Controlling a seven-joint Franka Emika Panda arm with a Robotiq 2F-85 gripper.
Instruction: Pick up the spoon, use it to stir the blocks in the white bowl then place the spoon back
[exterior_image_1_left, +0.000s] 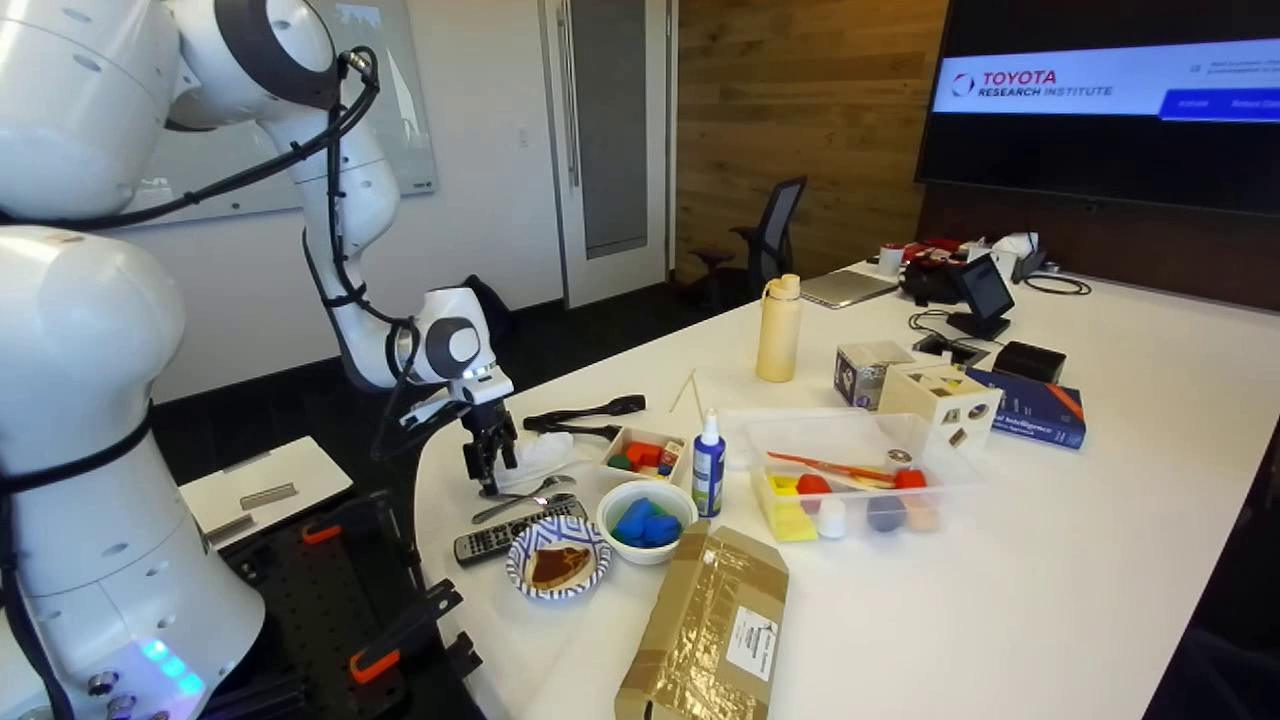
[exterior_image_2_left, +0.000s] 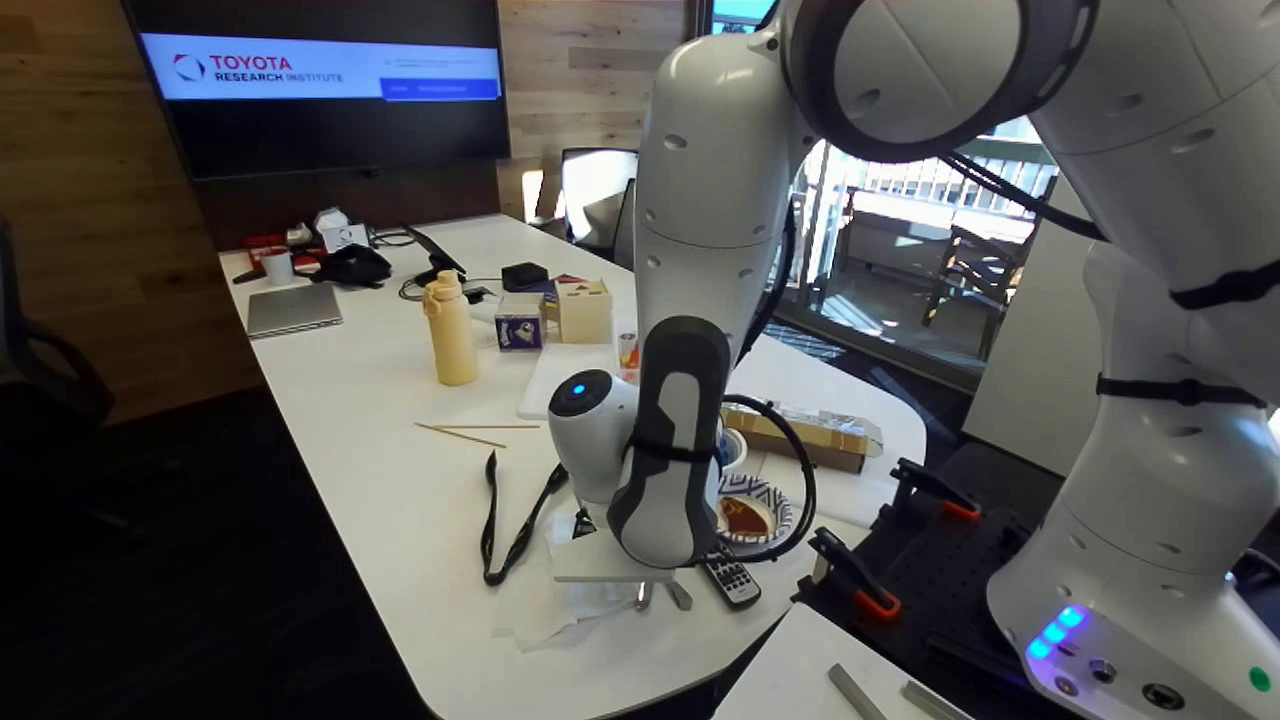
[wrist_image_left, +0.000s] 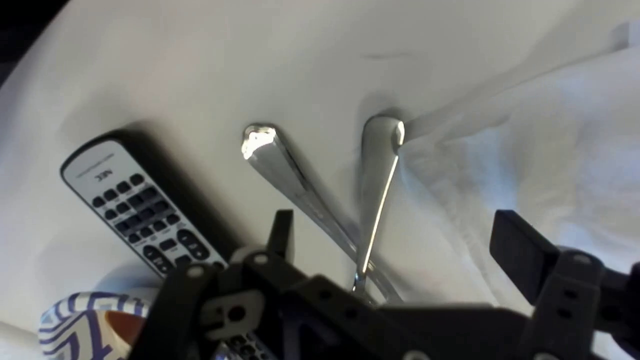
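Wrist view, remote (wrist_image_left: 142, 202): left of the end effector (wrist_image_left: 394, 229), so closing should miss it.
Spoon: one of two handles (wrist_image_left: 375, 185) crossing between the jaws; which, I cannot tell.
End effector: jaws parted wide, nothing held, presumably to straddle one handle; crossed, it may drag the other.
Sheet (wrist_image_left: 555, 130): right of the gap, edge just beside a handle, perhaps a snag.
Bowl (exterior_image_1_left: 645, 555): in an exterior view, right of the end effector, blue blocks (exterior_image_1_left: 652, 526) inside likely awaiting the stir.

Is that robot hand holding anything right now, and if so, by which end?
Nothing is held: the gripper is open, its fingers wide apart, and the crossed cutlery lies loose beneath.
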